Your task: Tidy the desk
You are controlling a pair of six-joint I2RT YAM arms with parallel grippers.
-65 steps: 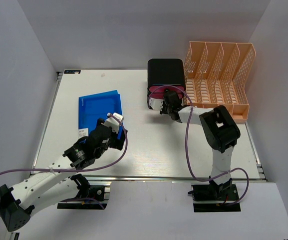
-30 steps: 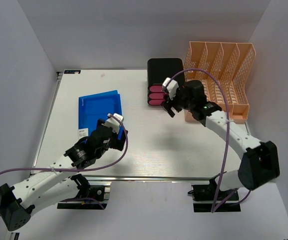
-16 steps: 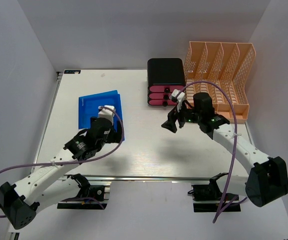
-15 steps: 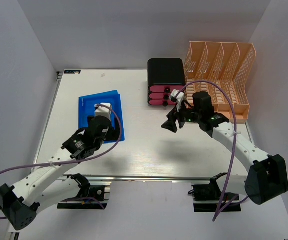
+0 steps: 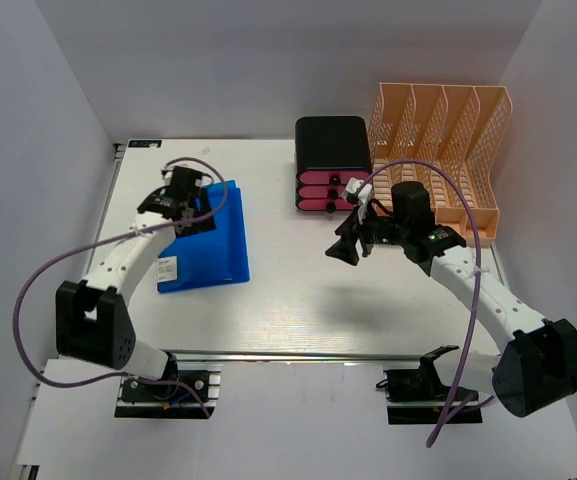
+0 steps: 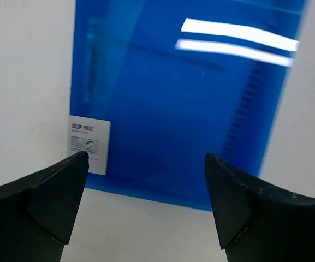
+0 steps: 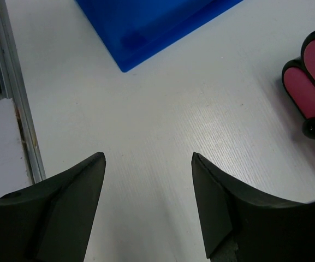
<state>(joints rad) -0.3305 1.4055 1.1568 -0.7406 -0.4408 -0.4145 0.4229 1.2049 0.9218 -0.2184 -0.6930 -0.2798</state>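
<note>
Blue folders (image 5: 208, 245) lie on the desk (image 5: 298, 300), well left of the peach rack (image 5: 438, 150); filing apparently not yet done. Left claw (image 6: 146, 164) and right claw (image 7: 149, 158) gape empty.

Top cam overhead, whole desk (image 5: 298, 300); wrist cams close, downward, share blue folder (image 6: 173, 109).

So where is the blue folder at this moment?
In the top view the blue folder lies flat on the left half of the desk, below the open left gripper and left of the black drawer unit.

Bright, even light casts soft shadows on the desk (image 5: 298, 300), and glare streaks the blurred blue folder (image 6: 173, 109).
</note>
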